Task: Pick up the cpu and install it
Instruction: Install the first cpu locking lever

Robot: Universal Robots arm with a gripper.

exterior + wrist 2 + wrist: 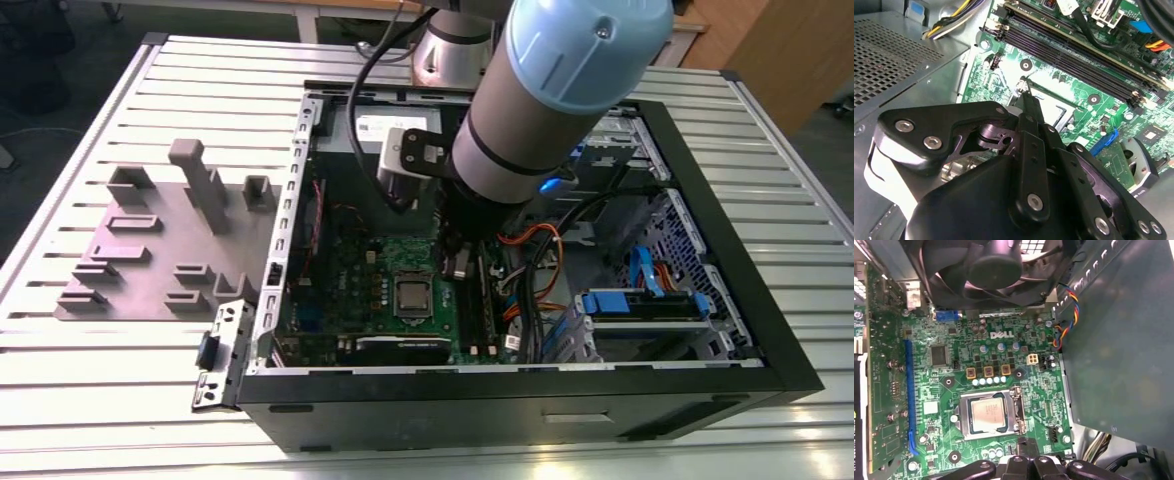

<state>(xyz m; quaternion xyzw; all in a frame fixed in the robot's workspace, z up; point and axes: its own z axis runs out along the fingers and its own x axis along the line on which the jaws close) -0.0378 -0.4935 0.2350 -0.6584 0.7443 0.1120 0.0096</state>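
Note:
The cpu (988,412) is a small silvery square lying flat in the socket on the green motherboard (934,385), with the silver socket frame (1016,412) around it. The exterior view shows the cpu (411,296) in the middle of the board inside the open computer case (747,330). My gripper (1021,443) hovers low over the board just beside one edge of the socket frame, fingers together and holding nothing. In the second wrist view the black gripper (1025,96) points down at the socket's corner.
A black case fan (989,265) hangs over one end of the board, and a grey metal box (1119,340) walls off one side. Memory slots (1079,55) run past the socket. Orange cables (531,240) and a blue drive bay (641,300) lie to the exterior view's right. A grey fixture plate (160,250) rests on the table.

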